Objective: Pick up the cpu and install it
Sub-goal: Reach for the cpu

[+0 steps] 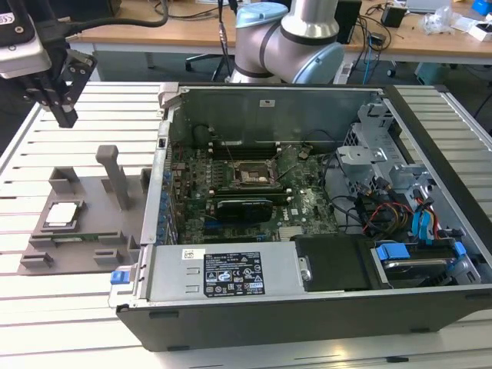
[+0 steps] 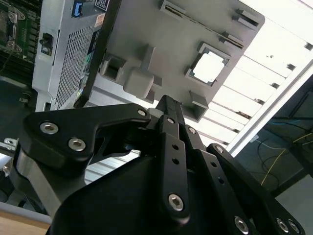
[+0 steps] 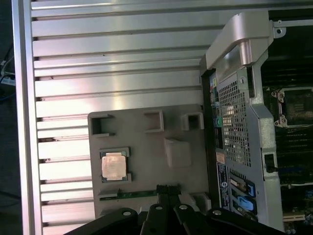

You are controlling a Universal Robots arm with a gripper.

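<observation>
Exterior view: a slatted aluminium table [image 1: 54,307] carries everything. Beyond it stands a wooden table [image 1: 154,32] strewn with cables, and the arm's pale blue and silver base [image 1: 290,34] rises at the slatted table's far edge.

The claw [image 1: 67,117] hangs in the air over the slatted table, clenched with its tips together and nothing between them; both wrist views show the tips meeting [image 2: 166,101] [image 3: 167,188].

Below the claw, and well apart from it, lies a flat grey tray [image 1: 92,196] with raised pockets and an upright grey post [image 1: 115,173]. The cpu [image 1: 61,214] rests flat in a square pocket of this tray, silvery top upward, untouched; it appears in both wrist views [image 2: 209,67] [image 3: 115,165].

Beside the tray, on the side of the claw toward the exterior view's right, an open computer case [image 1: 307,311] lies on its side, just beside the tray's edge. Inside it sit a green motherboard [image 1: 307,206], a black square socket [image 1: 250,175] with no chip in it, and a long black card [image 1: 244,206] nearer the camera than the socket. Further from the claw, the case holds a tangle of coloured cables [image 1: 384,211] and drive bays with blue tabs [image 1: 392,252].
</observation>
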